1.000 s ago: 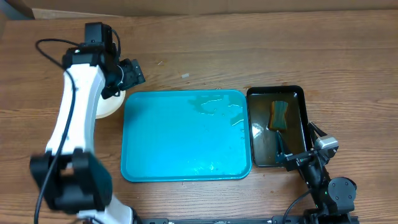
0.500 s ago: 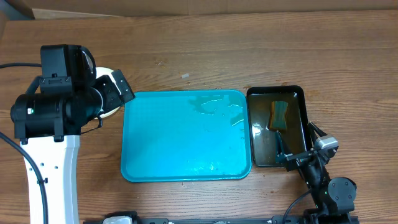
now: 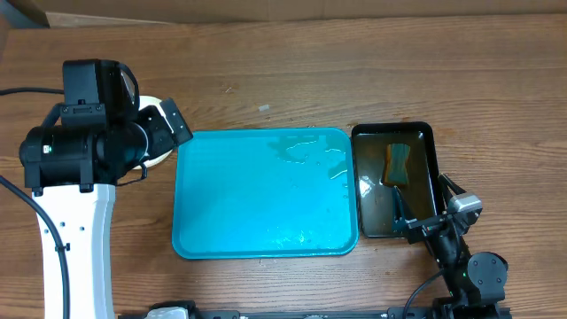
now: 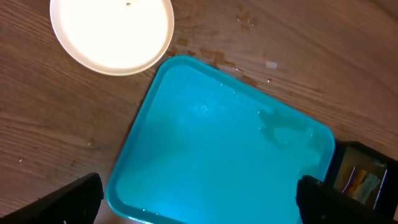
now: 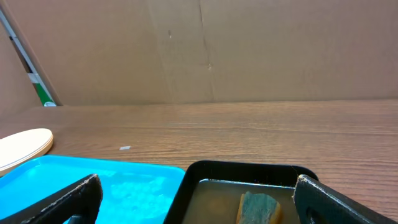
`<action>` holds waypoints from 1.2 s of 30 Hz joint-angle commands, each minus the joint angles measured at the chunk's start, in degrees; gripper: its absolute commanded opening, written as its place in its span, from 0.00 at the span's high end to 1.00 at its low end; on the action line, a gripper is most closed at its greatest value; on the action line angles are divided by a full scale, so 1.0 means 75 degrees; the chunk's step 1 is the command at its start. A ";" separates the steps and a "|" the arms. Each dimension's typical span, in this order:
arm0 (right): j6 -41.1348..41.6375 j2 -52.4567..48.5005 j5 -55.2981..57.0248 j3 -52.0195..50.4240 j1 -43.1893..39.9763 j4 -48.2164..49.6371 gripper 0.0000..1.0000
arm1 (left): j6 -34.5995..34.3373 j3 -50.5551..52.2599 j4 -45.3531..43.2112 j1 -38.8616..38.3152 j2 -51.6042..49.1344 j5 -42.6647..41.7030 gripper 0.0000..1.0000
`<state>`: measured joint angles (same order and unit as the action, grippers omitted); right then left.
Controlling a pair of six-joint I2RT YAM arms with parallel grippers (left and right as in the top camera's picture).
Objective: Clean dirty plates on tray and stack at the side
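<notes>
The task looks all but finished. The tray [image 3: 266,195] lies in the middle of the desk [image 3: 354,80] with no plate on it, only a wet sheen and some puddled water towards its far right part. The plates [image 4: 112,31] sit off the tray on the bare desk, towards the far left corner and just beside the tray's own far left corner. From the left wrist the top plate shows round, shallow and creamy white, washed out by glare, with one tiny red speck [image 4: 128,4] near its middle; that may be leftover dirt worth one more wipe. From the right wrist the pile's edge looks thick enough for several plates, but how many are there I cannot tell. The left tool [image 4: 198,186] hovers high above the tray's left side, spread wide and gripping nothing. The right tool [image 5: 196,186] hovers near the right end of the desk's near edge, likewise wide apart and empty, facing the black tray [image 3: 394,182], where the sponge [image 3: 397,162] lies in murky water.
</notes>
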<state>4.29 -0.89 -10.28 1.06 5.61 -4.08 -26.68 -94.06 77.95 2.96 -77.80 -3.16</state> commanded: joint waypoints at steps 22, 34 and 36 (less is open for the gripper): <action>0.0026 0.0073 -0.0009 -0.0079 -0.0064 0.0044 0.00 | -0.0017 0.6959 -0.5872 -0.0029 0.8311 0.0647 0.00; 0.0026 0.0073 -0.0009 -0.0079 -0.0064 0.0044 0.00 | -0.0020 1.0433 -1.0806 0.0866 1.0340 -0.0504 0.00; 0.0026 0.0073 -0.0009 -0.0079 -0.0064 0.0044 0.00 | -0.0020 1.0783 -1.1054 0.0848 1.0340 -0.0501 0.00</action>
<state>4.27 -0.89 -10.26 1.06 5.58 -4.08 -26.70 -16.32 -3.46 9.06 -0.99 -4.60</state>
